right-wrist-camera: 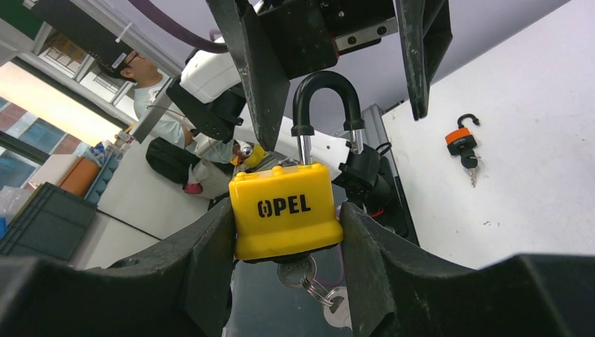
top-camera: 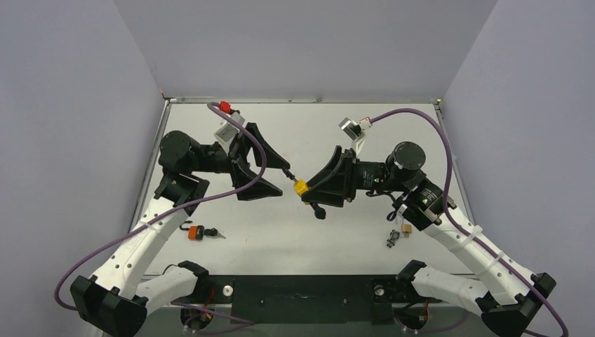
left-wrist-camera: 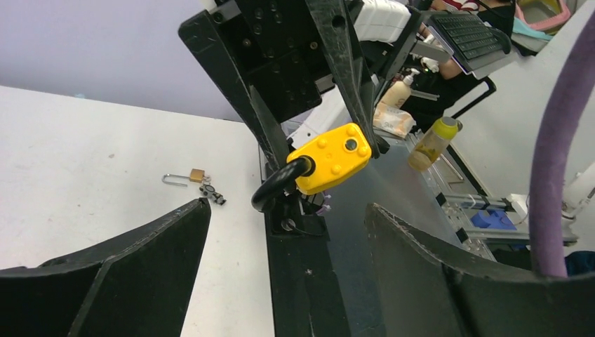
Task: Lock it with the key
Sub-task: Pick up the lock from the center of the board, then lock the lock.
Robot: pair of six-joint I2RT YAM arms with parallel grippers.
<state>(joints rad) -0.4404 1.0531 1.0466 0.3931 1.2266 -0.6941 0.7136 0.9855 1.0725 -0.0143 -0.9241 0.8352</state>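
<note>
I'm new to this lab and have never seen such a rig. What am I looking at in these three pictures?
Two robot arms are bolted to a white table. One picture looks down from above; the other two come from cameras on each wrist. The right tool grips a yellow OPEL padlock by its body, shackle raised, a key hanging beneath. The left tool is open, facing that padlock. On the table lie an orange padlock with keys and a small brass padlock.

Yellow OPEL padlock (right-wrist-camera: 284, 210), shackle open, key (right-wrist-camera: 298, 272) hanging from its underside.
</note>
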